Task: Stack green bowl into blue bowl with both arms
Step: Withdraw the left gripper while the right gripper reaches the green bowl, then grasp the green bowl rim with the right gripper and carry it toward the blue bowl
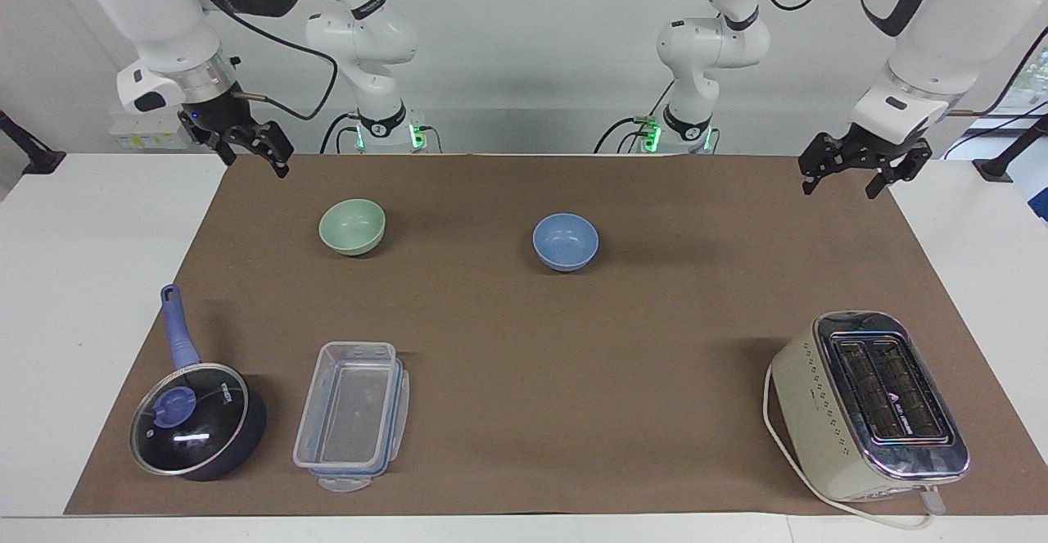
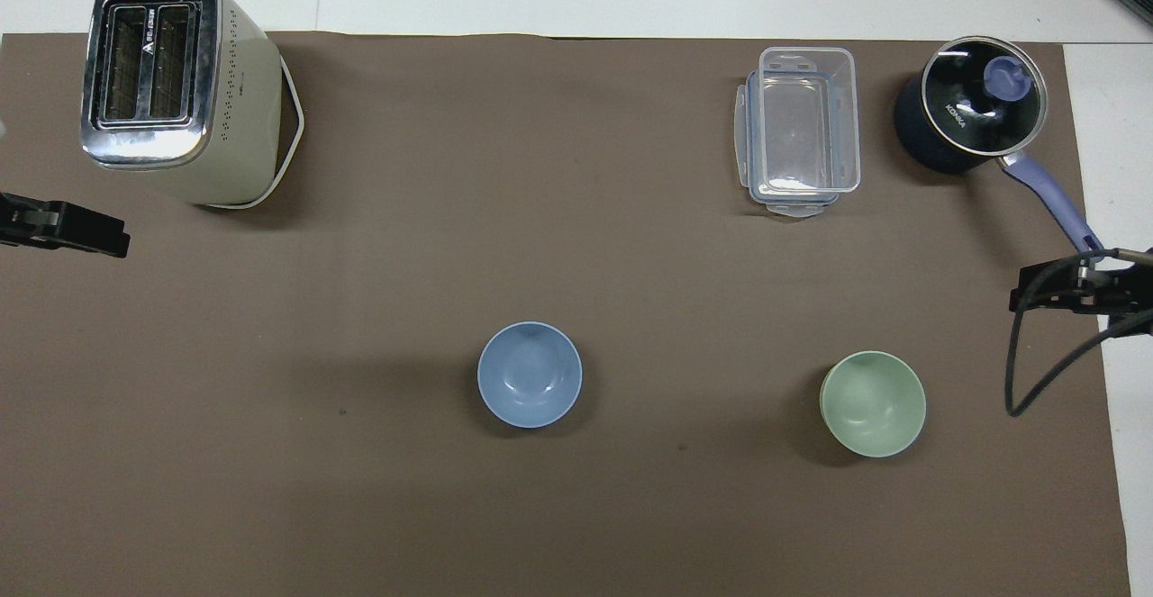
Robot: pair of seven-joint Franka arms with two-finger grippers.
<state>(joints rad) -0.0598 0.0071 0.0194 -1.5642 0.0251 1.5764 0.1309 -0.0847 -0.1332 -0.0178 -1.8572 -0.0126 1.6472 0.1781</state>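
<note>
The big brown paper mat [image 1: 524, 338] covers most of the white table [image 1: 74, 322]. On it, at about 10 o'clock in the overhead view, sits the cream two-slot toaster with a chrome top [image 2: 171, 84]. Up at 1–2 o'clock there's the dark blue saucepan with a glass lid and purple handle [image 2: 977, 106], with the clear rectangular plastic container [image 2: 802, 129] just beside it.

The small round periwinkle-blue bowl [image 1: 565, 241] sits upright near the middle of the mat, on the robots' half. The small round sage-green bowl [image 1: 352, 226] is well apart from it, toward the right arm's end – roughly 4 o'clock in the overhead view. Both are empty and nothing touches them.

The left gripper [image 1: 851, 168] hangs over the mat's edge at the left arm's end, fingers spread, holding nothing. The right gripper [image 1: 246, 143] hovers over the mat's edge, about halfway along, at its own end, fingers also apart and empty.
</note>
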